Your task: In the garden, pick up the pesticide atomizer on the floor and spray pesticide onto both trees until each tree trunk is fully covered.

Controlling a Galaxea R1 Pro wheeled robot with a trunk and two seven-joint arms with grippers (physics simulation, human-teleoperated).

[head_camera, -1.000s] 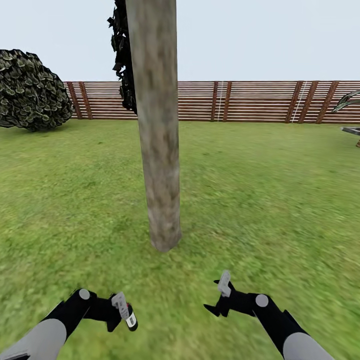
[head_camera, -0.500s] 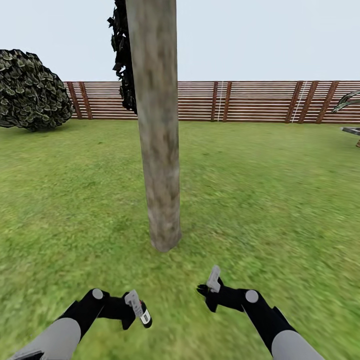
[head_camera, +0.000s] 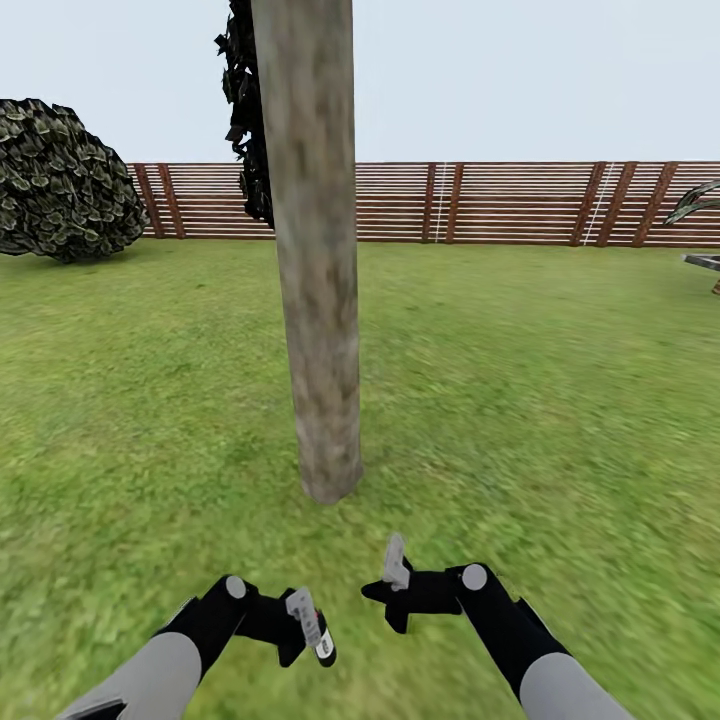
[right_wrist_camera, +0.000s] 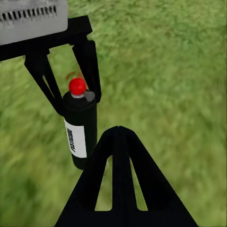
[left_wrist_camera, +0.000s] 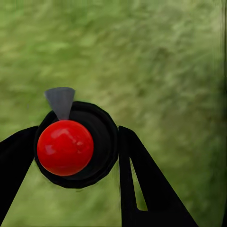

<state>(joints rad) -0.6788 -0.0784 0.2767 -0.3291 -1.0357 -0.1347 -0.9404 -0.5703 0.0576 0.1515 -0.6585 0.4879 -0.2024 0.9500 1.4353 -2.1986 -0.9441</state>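
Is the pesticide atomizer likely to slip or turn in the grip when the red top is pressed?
The pesticide atomizer looks smooth and round, so it may rotate between the left gripper fingers. It seems rigid and small, probably light. Its red top is domed, so a press could slide off.

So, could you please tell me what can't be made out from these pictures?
- Tree trunk: head view, its top is cut off by the picture's upper edge, so the crown is unseen.
- Right gripper: open or shut cannot be told.
- Spray on the trunk: the mottled bark shows no clear sign either way.
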